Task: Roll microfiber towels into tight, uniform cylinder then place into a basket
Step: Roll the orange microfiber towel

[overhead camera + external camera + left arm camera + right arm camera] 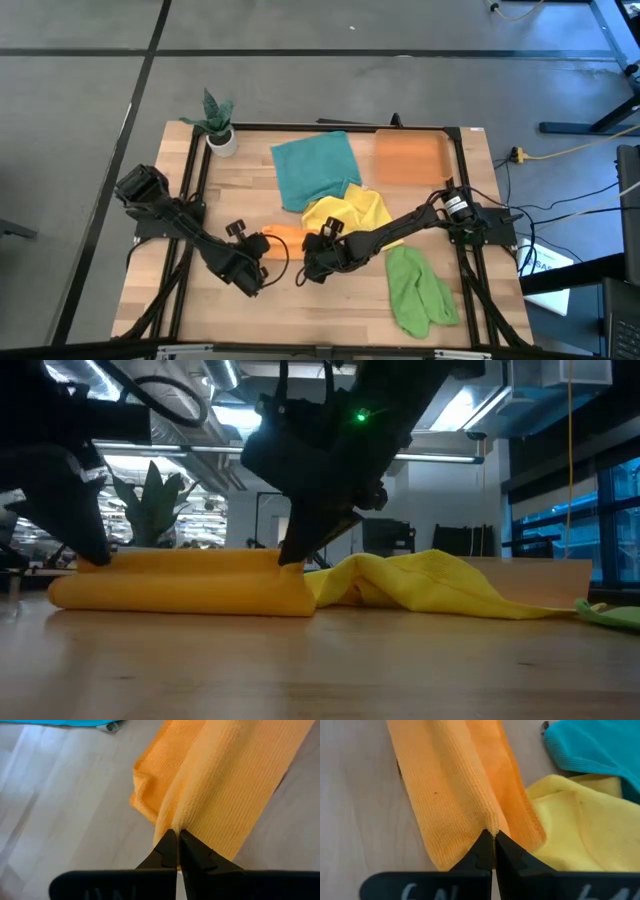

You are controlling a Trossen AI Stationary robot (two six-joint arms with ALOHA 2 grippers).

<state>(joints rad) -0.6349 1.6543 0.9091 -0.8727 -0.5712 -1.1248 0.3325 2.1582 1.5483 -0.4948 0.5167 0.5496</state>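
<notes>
Orange towel (pixel 282 232) mostly hidden in the high view under both arms; only a short strip showing between them. Left of that strip, left end effector (pixel 250 285) clenched on the towel's left end, pinching a raised fold (pixel 176 822) between closed fingertips. Seen level across the bench (pixel 320 670), towel lying as a long, low, partly rolled band (pixel 185 588), flattened rather than round, outer layer loose. Right of the strip, right end effector (pixel 312 272) likewise clenched on the towel's right end, nipping a ridge of cloth (pixel 492 827). Yellow towel (pixel 350 212) crumpled and touching that right end, crowding it. Beyond the orange towel, teal towel (pixel 315 168) spread flat. Farther right, basket (pixel 412 158) at the far bench edge, well apart. Green towel (pixel 418 290) bunched near the right front edge. Open wood in front of the orange towel.
</notes>
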